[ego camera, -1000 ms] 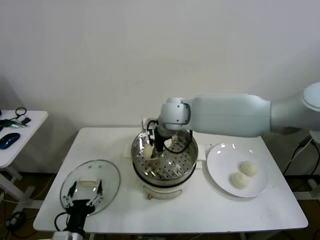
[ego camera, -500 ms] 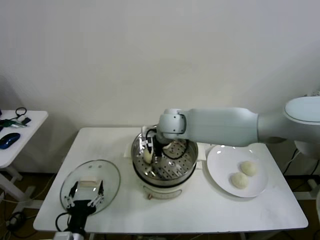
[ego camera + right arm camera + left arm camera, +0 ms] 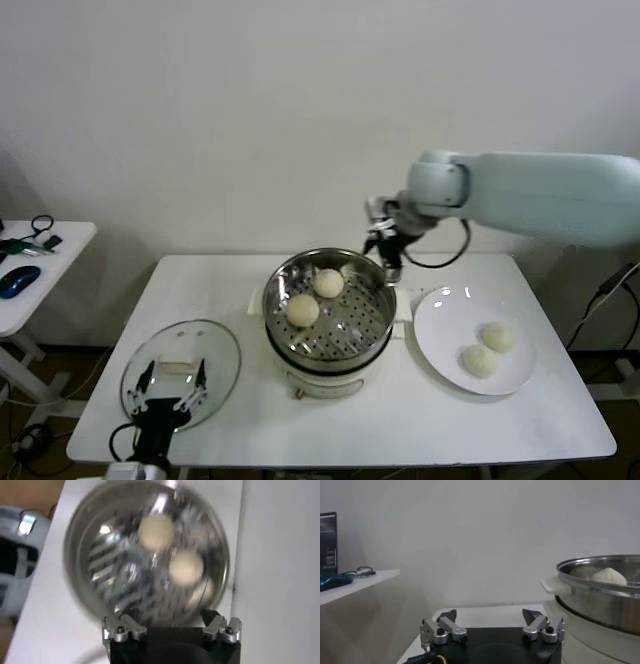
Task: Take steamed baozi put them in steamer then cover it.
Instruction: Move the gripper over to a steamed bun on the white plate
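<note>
From the head view, your right claw (image 3: 385, 250) is hanging above the steamer's (image 3: 328, 310) far right rim, released and holding nothing. Two baozi (image 3: 303, 310) are sitting in the steamer, one just behind the other; two more baozi (image 3: 479, 361) are waiting on the plate (image 3: 440, 320) to the right, so they are lying nearer and rightward of that claw, and the right arm is clearly the closer one. They are looking smooth, domed and cream-white. The cover (image 3: 215, 360) is lying flat on the tabletop (image 3: 400, 420) at front left, its handle's long axis running left to right, with your left claw (image 3: 168, 398) parked at its near edge.

From the left wrist, the left claw (image 3: 492, 629) is standing spread wide, gripping nothing, with the steamer (image 3: 600, 597) beside it and one baozi (image 3: 608, 576) showing over the rim.

From the right wrist, the right claw (image 3: 172, 629) is spread above the steamer (image 3: 80, 555), with buns showing pale inside it.
</note>
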